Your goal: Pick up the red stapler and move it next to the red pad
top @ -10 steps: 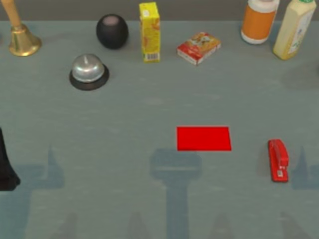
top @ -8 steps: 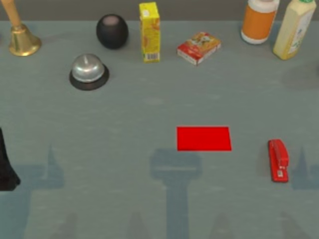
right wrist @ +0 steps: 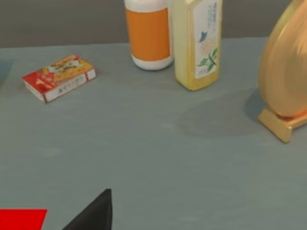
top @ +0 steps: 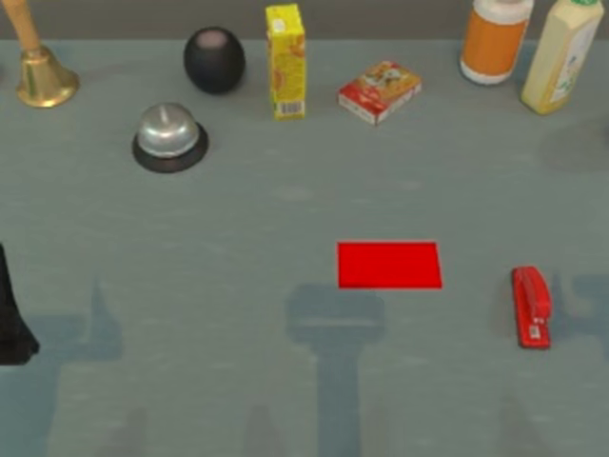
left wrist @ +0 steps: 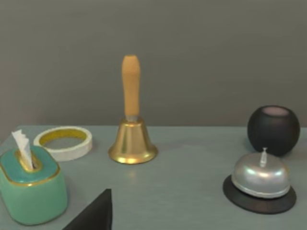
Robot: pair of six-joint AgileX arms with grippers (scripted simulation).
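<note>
From above you see one brass hand bell (top: 38, 67) at the table's (top: 238, 219) far left, then one silver call bell (top: 168, 136), one black sphere (top: 214, 59), one yellow carton (top: 285, 61), one red-and-white printed box (top: 379, 90), one orange bottle (top: 493, 38) and one pale yellow bottle (top: 561, 52) along the back. Nearer the front lie one red pad (top: 389, 265), flat just right of centre, and one red stapler (top: 531, 307), to the pad's right and well apart from it, lying lengthwise toward the front edge with its white mark at the near end.

Only a black part of the left arm (top: 11, 319) shows at the top view's left edge. You cannot tell whether its gripper is open or closed. The right arm does not appear there at all.

The left wrist view gives you what the top view misses: one teal tissue box (left wrist: 29, 187) and one roll of tape (left wrist: 63, 142), beside the hand bell, sphere and call bell.

The right wrist view adds one gold object (right wrist: 285, 72), only partly in frame, next to the two bottles and the printed box. A corner of the red pad shows there, but the stapler does not. A dark wedge sits at each wrist view's lower edge, too little to judge the right gripper's fingers either.
</note>
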